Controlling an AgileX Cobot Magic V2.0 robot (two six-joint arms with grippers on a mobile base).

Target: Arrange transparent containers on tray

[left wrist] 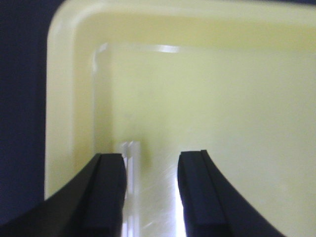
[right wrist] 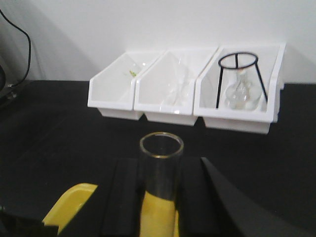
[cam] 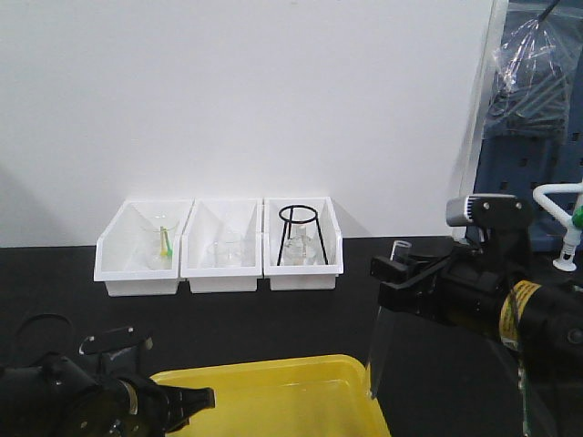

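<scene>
A: Status, right claw (right wrist: 160,197)?

B: Clamped on the first test tube (right wrist: 160,163). Both pads press the glass wall below the open rim. The tube stands upright, rim up.

A: Where is it relative to the tray (cam: 273,387)?

B: In the front view the round bottom hangs at the tray's far right corner. I cannot tell whether it touches the rim. The wrist view shows yellow through the lower glass.

A: And the left claw (left wrist: 150,158)?

B: Its fingers are apart, with bare yellow floor showing in the gap. The claw sits low over the tray's far left part, close to a rounded corner.

A: The second test tube (left wrist: 130,168)?

B: It shows as a faint clear streak on the tray floor. It runs along the inner edge of the finger nearer the tray's side wall. The view is blurred, so contact with that finger is not readable.

A: What lies beyond the tray?

B: The tray rests on a black table (cam: 55,300). At the back, against the white wall (cam: 273,91), three white bins (cam: 221,269) sit side by side.
- Left bin: a beaker (cam: 162,238) with something green inside.
- Middle bin: a clear beaker (cam: 228,252).
- Right bin: a black tripod stand (cam: 299,214) over clear glassware (cam: 296,253).
</scene>
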